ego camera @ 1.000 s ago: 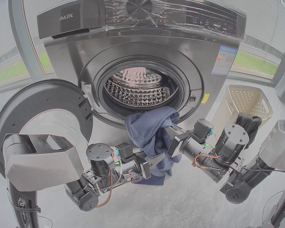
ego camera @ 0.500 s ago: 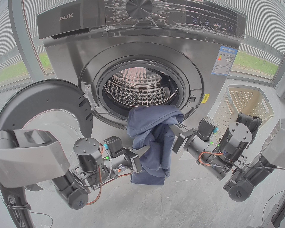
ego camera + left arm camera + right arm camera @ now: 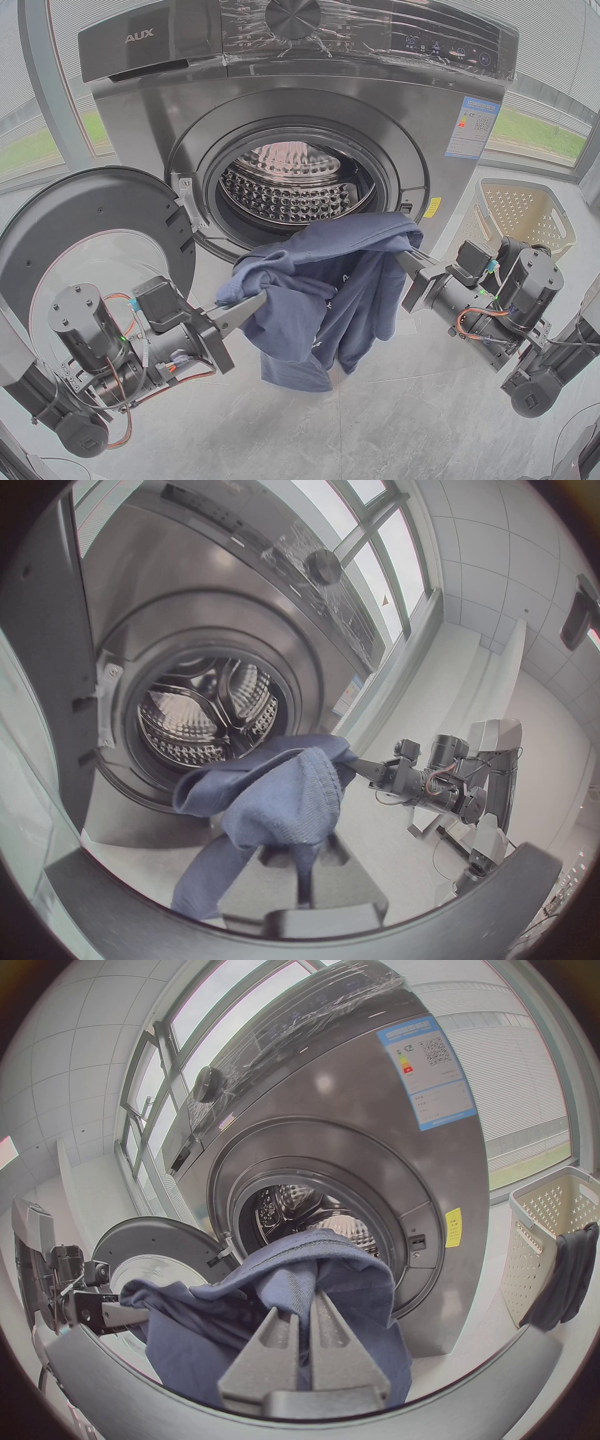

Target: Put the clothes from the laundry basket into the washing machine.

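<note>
head view has the dark blue cloth garment (image 3: 325, 281) stretched in the air between the two arms, just in front of the open round mouth of the grey front-loading washing machine (image 3: 144, 125). the left gripper (image 3: 259, 300) has its jaws clenched on one bunched end, and the right gripper (image 3: 402, 256) has its jaws clenched on the other. the beige perforated plastic laundry basket (image 3: 531, 206) stands at the machine's right, a black garment (image 3: 565, 1285) draped over its rim.

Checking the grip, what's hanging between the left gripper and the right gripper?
The blue garment spans from the left gripper to the right gripper, each shut on an end; the head view shows it.
</note>
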Robot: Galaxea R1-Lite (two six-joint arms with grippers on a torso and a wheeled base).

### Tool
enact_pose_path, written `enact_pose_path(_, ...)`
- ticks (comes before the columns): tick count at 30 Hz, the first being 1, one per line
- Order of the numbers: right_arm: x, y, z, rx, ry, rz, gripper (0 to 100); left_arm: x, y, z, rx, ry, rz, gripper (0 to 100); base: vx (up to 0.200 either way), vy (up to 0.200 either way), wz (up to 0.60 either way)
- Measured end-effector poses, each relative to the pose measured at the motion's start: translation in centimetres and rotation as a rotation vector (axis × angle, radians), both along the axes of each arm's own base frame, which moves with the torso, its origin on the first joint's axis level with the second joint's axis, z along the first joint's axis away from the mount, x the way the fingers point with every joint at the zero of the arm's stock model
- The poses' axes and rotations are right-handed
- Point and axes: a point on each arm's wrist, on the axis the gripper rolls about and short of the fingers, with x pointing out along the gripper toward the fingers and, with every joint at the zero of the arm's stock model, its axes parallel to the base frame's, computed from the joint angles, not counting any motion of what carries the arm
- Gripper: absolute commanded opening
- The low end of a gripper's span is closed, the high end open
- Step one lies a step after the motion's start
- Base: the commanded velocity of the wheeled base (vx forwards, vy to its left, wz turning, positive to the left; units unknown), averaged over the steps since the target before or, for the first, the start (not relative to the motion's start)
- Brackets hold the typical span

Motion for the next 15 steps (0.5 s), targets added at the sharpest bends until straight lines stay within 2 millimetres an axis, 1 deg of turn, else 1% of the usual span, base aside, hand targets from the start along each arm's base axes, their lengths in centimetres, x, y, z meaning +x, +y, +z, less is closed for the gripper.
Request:
enact_pose_path(3, 0.2, -0.7, 0.2, 0.004, -0.005, -0.023, 0, 0.3, 1.3, 0.5, -0.009, -0.017, 0.045, 0, 0.000, 0.000, 0.00)
enact_pose_path(9, 0.9, -2.4, 0.7, 0.010, -0.019, -0.083, 0, 1.7, 4.1, 1.2, -0.017, -0.045, 0.140, 0, 0.000, 0.000, 0.00)
enact_pose_path(15, 1.4, -4.1, 1.3, 0.010, -0.045, -0.115, 0, 2.7, 5.9, 1.6, -0.020, -0.065, 0.206, 0, 0.000, 0.000, 0.00)
